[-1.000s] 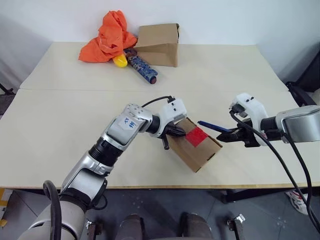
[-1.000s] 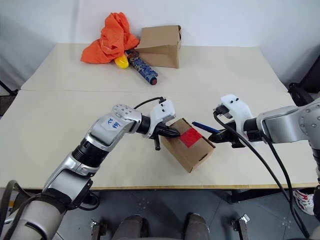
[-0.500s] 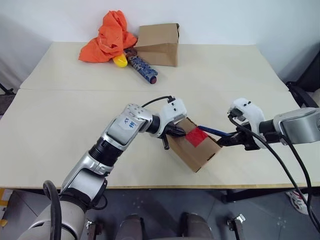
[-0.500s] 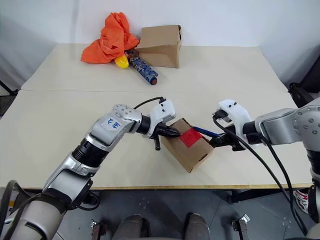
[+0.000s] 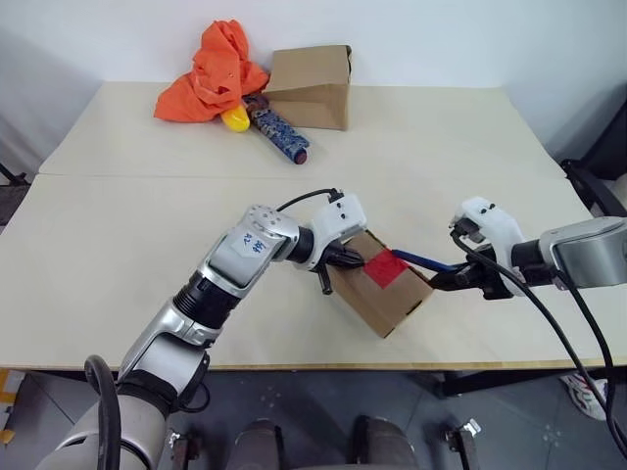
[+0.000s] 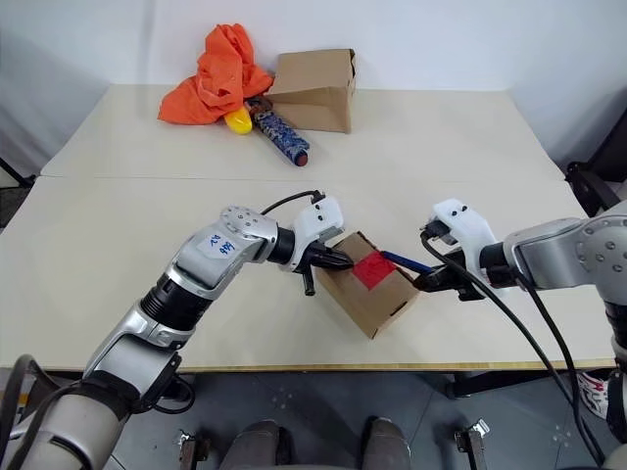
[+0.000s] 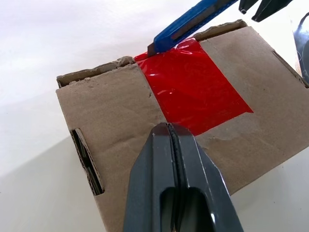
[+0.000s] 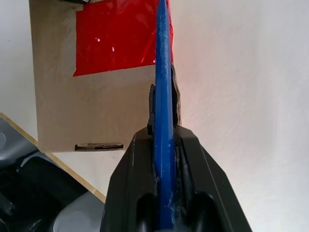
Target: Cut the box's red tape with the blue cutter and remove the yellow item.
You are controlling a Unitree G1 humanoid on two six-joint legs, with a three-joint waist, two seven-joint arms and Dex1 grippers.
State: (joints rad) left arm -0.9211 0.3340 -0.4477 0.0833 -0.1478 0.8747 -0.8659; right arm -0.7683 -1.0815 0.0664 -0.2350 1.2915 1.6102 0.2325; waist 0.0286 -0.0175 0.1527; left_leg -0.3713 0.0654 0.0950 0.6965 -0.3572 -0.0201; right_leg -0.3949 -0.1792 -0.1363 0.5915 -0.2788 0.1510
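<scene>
Risk is box (image 5: 380,283) (near table's front edge) skidding or tipping when blue cutter (image 7: 190,22), clamped in right gripper (image 8: 163,145), drags through red tape (image 7: 193,87), since left gripper (image 7: 173,145), fingers shut, only presses box top w/o gripping.

At the far edge of the table (image 5: 118,225) lies a crumpled orange cloth (image 5: 211,73). Just beside it stands a larger plain cardboard carton (image 5: 313,86). Between them lie a small glossy yellow object (image 5: 234,119), touching the cloth, and a blue-patterned cylinder (image 5: 278,131), which lies slanted before the carton.
</scene>
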